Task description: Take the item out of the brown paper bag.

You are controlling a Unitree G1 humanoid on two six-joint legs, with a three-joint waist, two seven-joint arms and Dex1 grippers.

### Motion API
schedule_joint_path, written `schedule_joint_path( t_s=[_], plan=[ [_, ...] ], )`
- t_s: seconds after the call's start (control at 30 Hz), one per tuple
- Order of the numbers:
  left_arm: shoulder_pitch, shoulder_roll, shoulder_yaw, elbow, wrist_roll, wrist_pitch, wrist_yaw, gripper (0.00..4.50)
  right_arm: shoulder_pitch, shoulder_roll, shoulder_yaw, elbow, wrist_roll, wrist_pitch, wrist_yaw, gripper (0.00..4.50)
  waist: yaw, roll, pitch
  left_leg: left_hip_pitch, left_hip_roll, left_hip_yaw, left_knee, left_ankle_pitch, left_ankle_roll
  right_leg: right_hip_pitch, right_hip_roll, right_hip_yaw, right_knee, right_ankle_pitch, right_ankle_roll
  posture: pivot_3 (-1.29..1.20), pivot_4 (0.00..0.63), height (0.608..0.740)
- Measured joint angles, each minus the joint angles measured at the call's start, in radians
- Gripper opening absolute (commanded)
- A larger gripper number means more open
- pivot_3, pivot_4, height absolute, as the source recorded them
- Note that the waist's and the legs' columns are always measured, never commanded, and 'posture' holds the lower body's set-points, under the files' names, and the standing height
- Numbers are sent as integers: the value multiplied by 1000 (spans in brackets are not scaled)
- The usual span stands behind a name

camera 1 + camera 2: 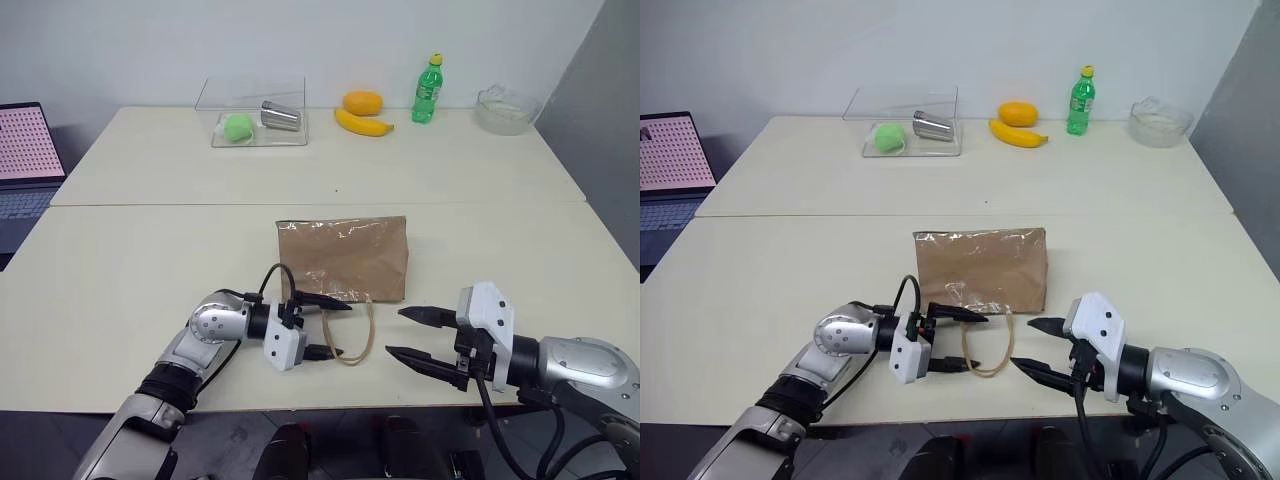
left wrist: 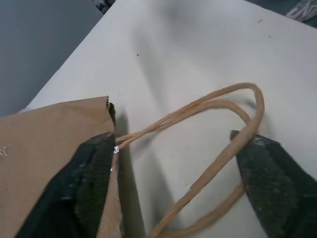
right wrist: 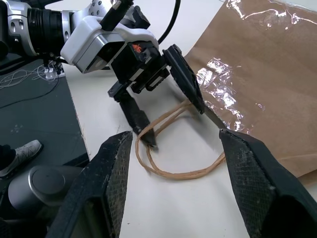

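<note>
The brown paper bag (image 1: 343,258) lies flat in the middle of the near table, its mouth and tan loop handles (image 1: 358,340) turned toward me. The item is hidden; no part of it shows outside the bag. My left gripper (image 1: 343,328) is open and straddles the handles. In the left wrist view one of its fingers (image 2: 84,183) rests at the bag's mouth edge and the other finger (image 2: 267,173) sits outside the loops. My right gripper (image 1: 395,332) hovers open just right of the handles with nothing between its fingers, pointing at them.
At the back of the far table stand a clear plastic box (image 1: 255,125) with a green ball and a metal cup, a mango (image 1: 362,102), a banana (image 1: 363,124), a green soda bottle (image 1: 428,90) and a glass bowl (image 1: 506,108). A laptop (image 1: 25,150) sits at the left edge.
</note>
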Motion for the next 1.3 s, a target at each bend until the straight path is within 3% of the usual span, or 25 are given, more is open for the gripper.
schedule_joint_path(
  t_s=[0.3,0.53,0.77,1.07,1.27,1.3],
  plan=[
    [-10,-2,-9,-29,-66,73,-18,31,13,-9,3,0,-5,-6,2,2943,0,0,0,0,0,0,0,0,0,0,0,0,0,0,0,0,150,740],
    [-13,-10,27,-186,-162,375,22,31,63,-109,88,0,-118,-69,63,2943,-2,0,0,0,0,0,0,0,0,0,0,0,0,0,0,0,150,740],
    [-21,-10,73,-340,-206,632,73,31,8,-68,272,32,-262,-120,44,2943,-2,0,0,0,0,0,1,0,0,0,0,0,0,0,0,0,150,740],
    [-26,-16,86,-391,-211,721,80,31,-238,96,525,214,-476,-154,6,2943,-2,0,0,0,0,-1,1,0,0,0,0,0,1,0,0,0,150,740],
    [-26,-17,86,-391,-209,720,66,31,-303,167,612,328,-552,-173,25,2943,0,0,0,-1,0,-1,1,0,0,-1,0,0,0,0,0,0,150,740],
    [-26,-17,86,-390,-209,719,66,10,-307,174,614,342,-556,-174,26,2759,0,0,0,-1,0,-1,1,0,0,-1,0,0,0,0,0,0,150,740]
  ],
)
